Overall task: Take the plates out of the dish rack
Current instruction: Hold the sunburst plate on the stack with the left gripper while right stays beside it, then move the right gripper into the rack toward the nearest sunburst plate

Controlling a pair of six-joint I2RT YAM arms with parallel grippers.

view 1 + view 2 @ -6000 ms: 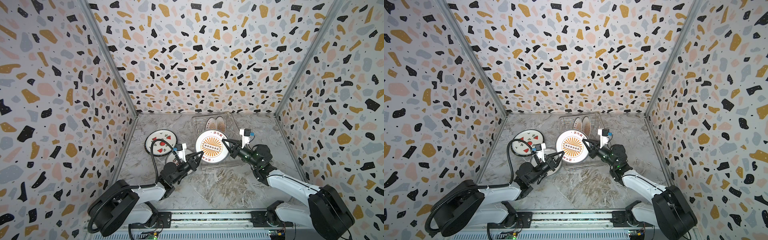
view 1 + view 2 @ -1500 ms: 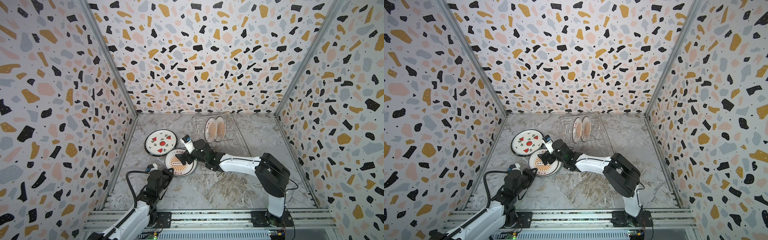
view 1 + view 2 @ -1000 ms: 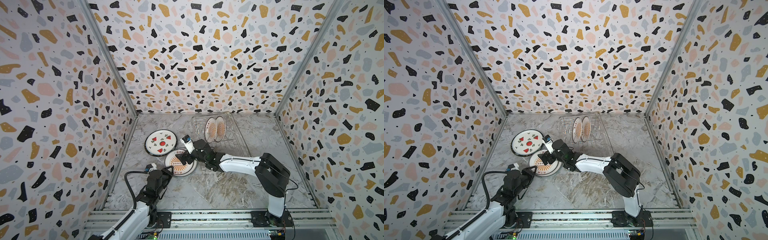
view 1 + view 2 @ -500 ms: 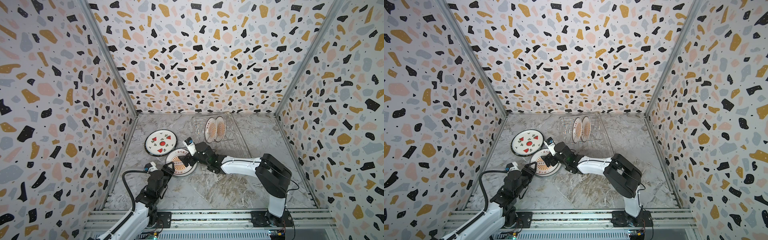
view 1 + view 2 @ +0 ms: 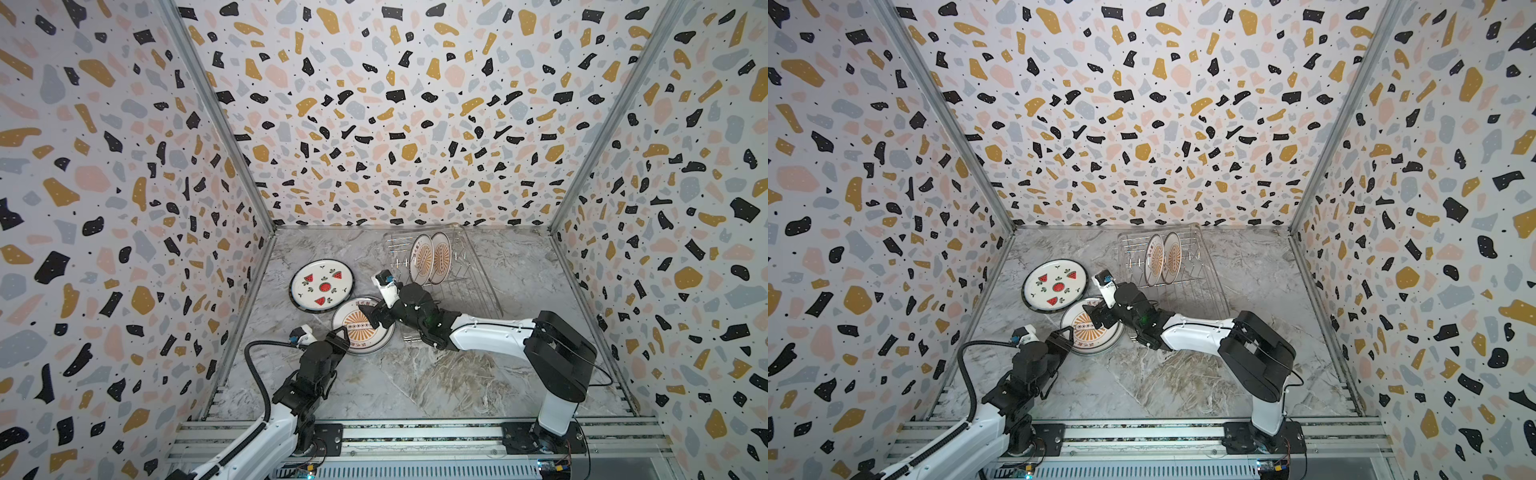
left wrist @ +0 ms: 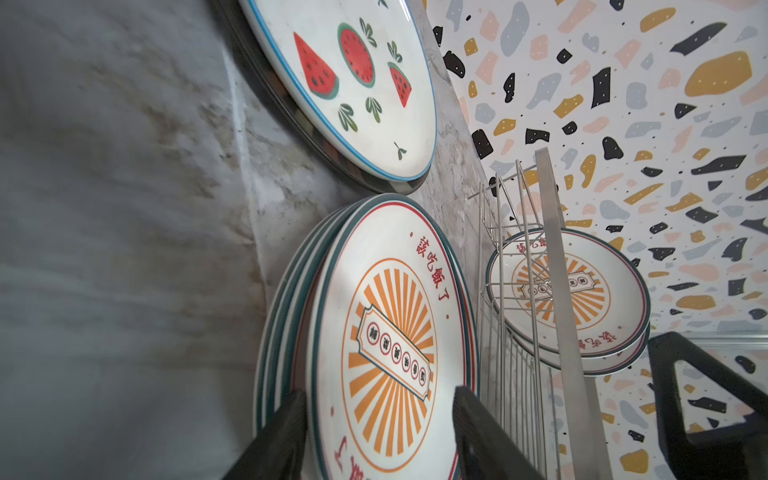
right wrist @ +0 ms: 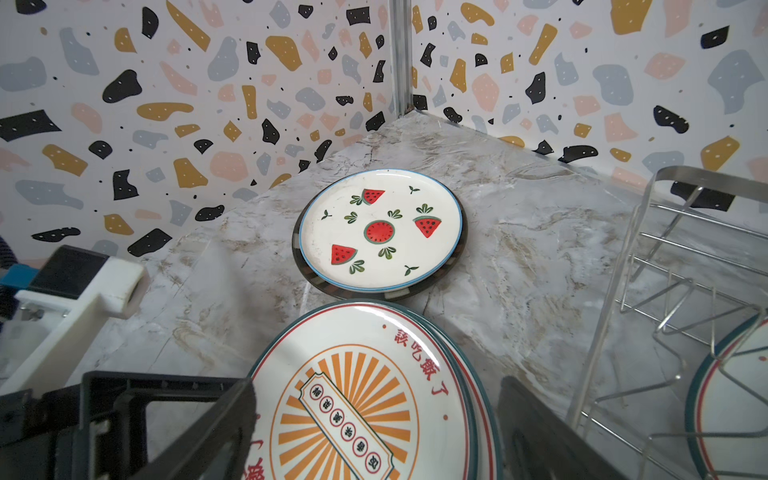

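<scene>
left tool (image 5: 341,332) nearer plate stack (image 5: 360,340) — rim between parted jaws, right tool (image 5: 370,318) wide above (empty)

The grey marble-look surface (image 5: 415,382) (image 5: 1142,382) carries three things. A watermelon plate (image 5: 322,284) (image 5: 1054,284) lies flat near the left wall. Just in front of it, with the rims touching or nearly so, a stack of sunburst plates (image 5: 361,338) (image 5: 1090,332) lies face up. To the right of both, towards the back wall, stands the wire rack (image 5: 478,286) (image 5: 1200,286). The front third of the surface is bare marble.
</scene>
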